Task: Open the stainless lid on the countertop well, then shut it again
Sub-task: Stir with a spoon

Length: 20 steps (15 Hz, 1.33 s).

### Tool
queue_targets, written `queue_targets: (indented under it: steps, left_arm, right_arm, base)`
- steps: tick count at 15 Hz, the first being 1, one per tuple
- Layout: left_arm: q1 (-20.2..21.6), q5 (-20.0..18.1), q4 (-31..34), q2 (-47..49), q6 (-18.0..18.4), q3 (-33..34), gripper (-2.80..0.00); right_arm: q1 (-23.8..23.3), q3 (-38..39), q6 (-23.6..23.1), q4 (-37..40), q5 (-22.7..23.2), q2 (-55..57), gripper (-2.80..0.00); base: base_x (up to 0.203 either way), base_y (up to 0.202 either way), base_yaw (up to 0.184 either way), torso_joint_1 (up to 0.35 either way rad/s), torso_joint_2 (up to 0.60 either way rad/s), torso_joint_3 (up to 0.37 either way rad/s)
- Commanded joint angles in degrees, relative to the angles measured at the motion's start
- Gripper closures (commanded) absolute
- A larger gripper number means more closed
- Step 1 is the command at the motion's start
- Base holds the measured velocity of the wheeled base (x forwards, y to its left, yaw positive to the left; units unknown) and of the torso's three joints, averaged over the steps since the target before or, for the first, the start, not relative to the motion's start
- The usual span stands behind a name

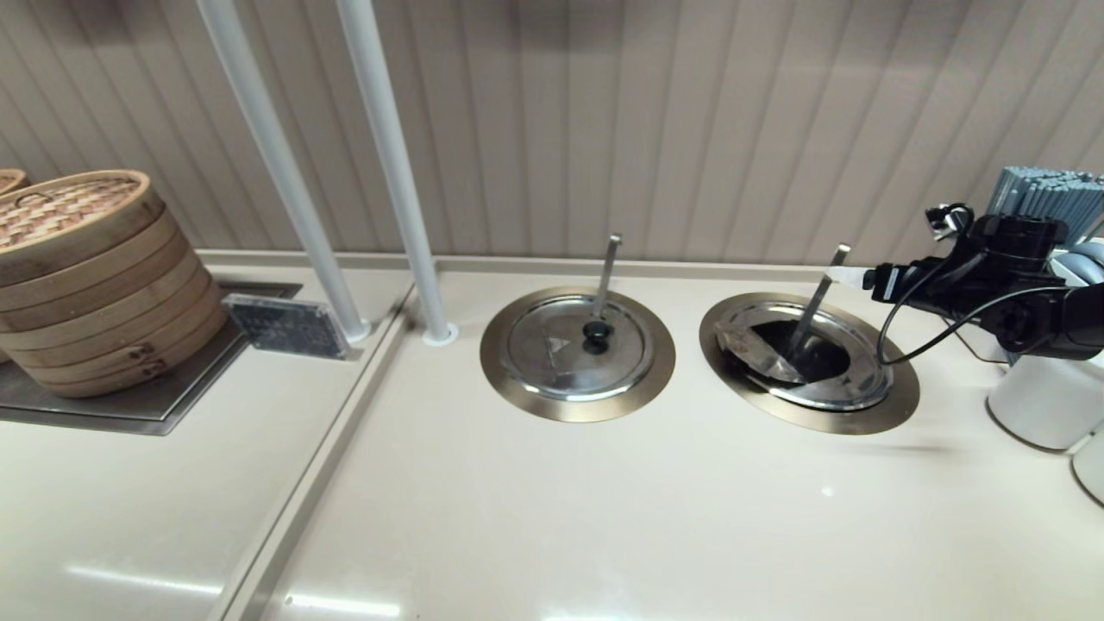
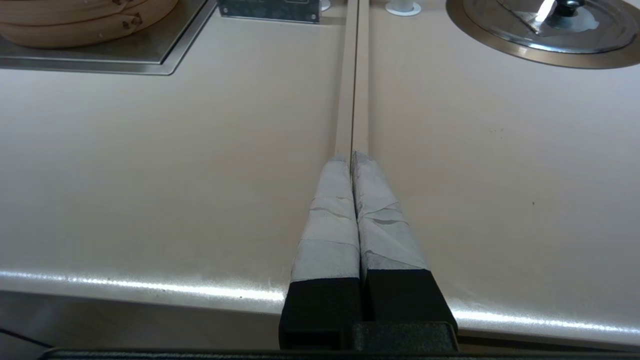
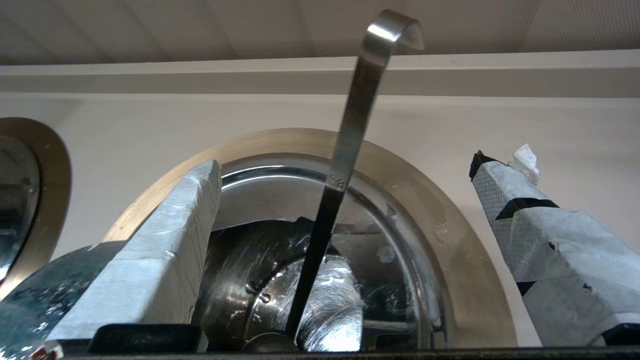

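The countertop well [image 1: 893, 401] shows its brass ring at the right, with a slanted metal utensil handle [image 1: 815, 302] rising from it. The stainless lid [image 1: 849, 388] lies in the ring, and a dark wedge-shaped gap surrounds the handle; its knob does not show in the head view. My right gripper [image 1: 852, 278] hovers at the well's far right side, level with the handle's top. It is open, and the handle [image 3: 350, 125] stands between its taped fingers [image 3: 165, 250], touching neither. My left gripper [image 2: 351, 159] is shut and empty over the counter seam.
The twin lid [image 1: 552, 362] with black knob and upright handle sits left of the well. A bamboo steamer stack [image 1: 86, 276] stands far left, beside two white poles [image 1: 397, 172] and a small sign [image 1: 289, 326]. White containers [image 1: 1048, 401] and grey straws [image 1: 1048, 198] crowd the right edge.
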Motion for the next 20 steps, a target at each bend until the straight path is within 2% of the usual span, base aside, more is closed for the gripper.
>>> queue_targets:
  steps: [1, 4, 7, 10, 16, 20]
  left_arm:
    - [0.0, 0.0, 0.0, 0.0, 0.0, 0.1, 0.0]
    - [0.0, 0.0, 0.0, 0.0, 0.0, 0.1, 0.0]
    - [0.0, 0.0, 0.0, 0.0, 0.0, 0.0, 0.0]
    - [0.0, 0.0, 0.0, 0.0, 0.0, 0.0, 0.0]
    - [0.0, 0.0, 0.0, 0.0, 0.0, 0.0, 0.0]
    - [0.0, 0.0, 0.0, 0.0, 0.0, 0.1, 0.0]
  right_arm:
    - [-0.4, -9.4, 0.1, 5.4, 0.4, 7.1, -2.8]
    - [1.4, -15.1, 0.4, 9.6, 0.5, 11.7, -2.8]
    - [2.9, -20.3, 4.1, 10.3, 0.7, 14.5, -2.8]
    - [5.0, -20.4, 4.5, 9.7, 0.6, 14.7, -2.8]
    - [5.5, -20.5, 5.2, 6.2, -1.0, 16.0, -2.8]
    - [6.8, -20.5, 5.4, 3.1, -6.5, 17.2, -2.8]
  base:
    - [0.0, 0.0, 0.0, 0.0, 0.0, 0.0]
    - [0.0, 0.0, 0.0, 0.0, 0.0, 0.0]
    - [0.0, 0.0, 0.0, 0.0, 0.0, 0.0]
    - [0.0, 0.0, 0.0, 0.0, 0.0, 0.0]
    - [0.0, 0.0, 0.0, 0.0, 0.0, 0.0]
    - [0.0, 0.0, 0.0, 0.0, 0.0, 0.0]
